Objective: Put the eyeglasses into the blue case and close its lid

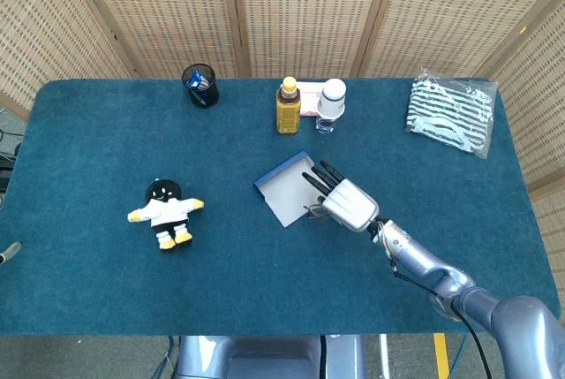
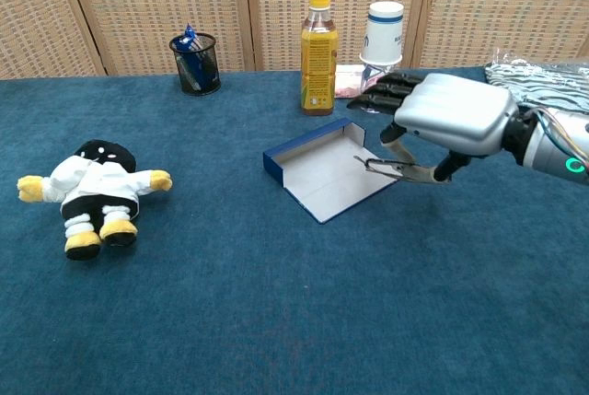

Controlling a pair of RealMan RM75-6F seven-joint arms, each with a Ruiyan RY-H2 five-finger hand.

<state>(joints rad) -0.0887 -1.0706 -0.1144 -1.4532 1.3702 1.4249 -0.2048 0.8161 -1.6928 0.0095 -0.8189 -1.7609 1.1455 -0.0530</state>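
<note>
The right hand [image 2: 448, 119] hangs above the table [image 1: 106, 291], over the right edge of the open blue case [image 2: 324, 174]. Its dark fingers [image 2: 382, 94] reach out nearly straight and close together toward 10 o'clock, while the thumb and a finger underneath pinch the eyeglasses [image 2: 398, 170]. The glasses are lifted off the cloth, folded flat, and they poke out below the palm toward the case's pale inside. In the head view the hand [image 1: 346, 202] covers the case's 4 o'clock corner and only a dark bit of frame [image 1: 313, 212] shows at its lower left.

The case [image 1: 287, 188] lies at the middle of the table, lid open, its blue wall along the 11 o'clock side.

At 12 o'clock from the case stand 1 yellow bottle [image 2: 318, 52] and 1 clear bottle with a white cap [image 2: 380, 45], close beside each other. A black mesh cup [image 2: 195, 63] sits at the far left, about 10 o'clock. A plush doll [image 2: 96, 195] lies at 9 o'clock, well apart from the case. A striped cloth in plastic [image 1: 451, 116] rests at 2 o'clock, near the far right corner.

Only a fingertip of the left hand appears, at the left edge of the head view.
</note>
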